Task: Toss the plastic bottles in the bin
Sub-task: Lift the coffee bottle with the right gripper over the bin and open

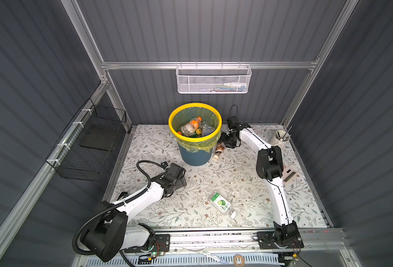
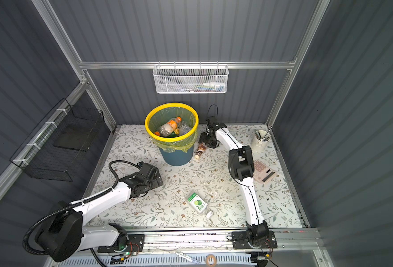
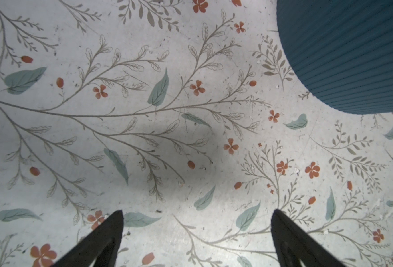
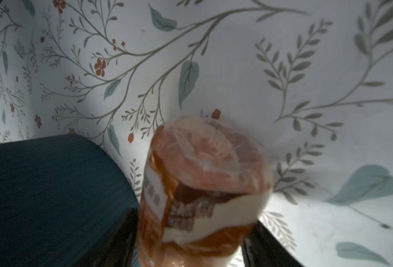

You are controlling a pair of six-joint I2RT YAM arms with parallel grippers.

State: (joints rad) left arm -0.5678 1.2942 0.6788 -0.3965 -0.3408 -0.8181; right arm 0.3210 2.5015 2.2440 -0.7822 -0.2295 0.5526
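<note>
The right gripper (image 4: 193,238) pinches the amber, brown-labelled plastic bottle (image 1: 219,149) beside the yellow-rimmed dark blue bin (image 1: 171,122). It needs a firm hold and a lift clear of that rim. The left gripper (image 3: 197,222) hangs spread.

The white, flower-printed worktop (image 1: 237,175) holds a round dark blue bin (image 1: 194,157) with a yellow rim at the back, a small brown plastic bottle (image 1: 219,149) just beside it. A clear lime-label bottle (image 1: 220,204) lies on its side near the front. A white cup (image 1: 279,138) and pink calculator (image 2: 263,172) sit at the right.
</note>
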